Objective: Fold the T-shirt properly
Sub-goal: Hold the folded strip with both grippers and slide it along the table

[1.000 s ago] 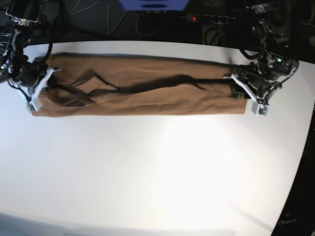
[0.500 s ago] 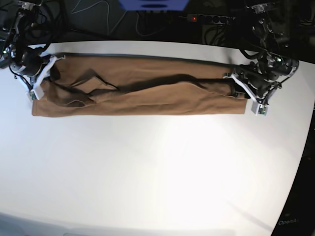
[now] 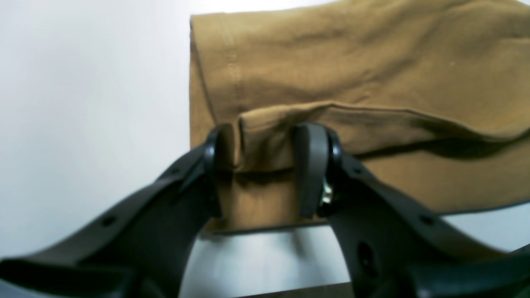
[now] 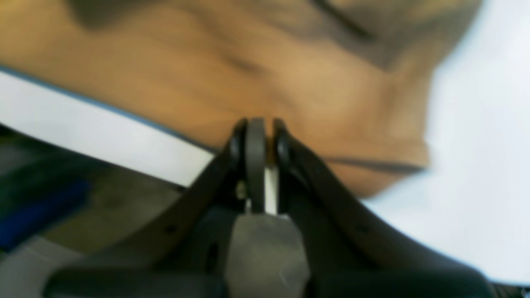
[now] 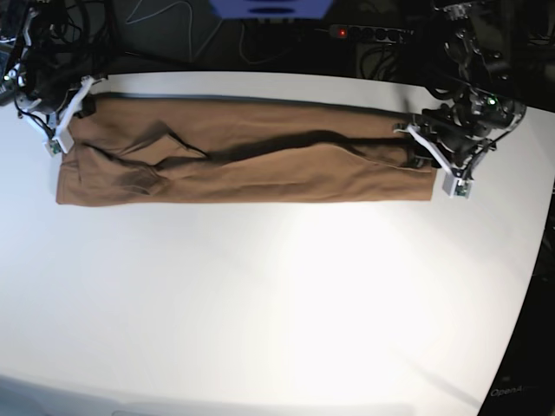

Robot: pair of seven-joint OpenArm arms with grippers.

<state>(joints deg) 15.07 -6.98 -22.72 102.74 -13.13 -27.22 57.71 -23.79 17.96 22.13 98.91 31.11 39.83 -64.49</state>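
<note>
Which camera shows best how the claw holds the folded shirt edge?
The left wrist view: the left gripper has a raised fold of the T-shirt between its fingers, sharp and close. The base view shows it small; the right wrist view is blurred.

The left gripper sits at about 2 o'clock in the base view, low over the bench, its 2 fingers parted with a fold of the T-shirt between them. The right gripper, at about 10 o'clock, has its jaws pressed together, wrist angled inward.
</note>
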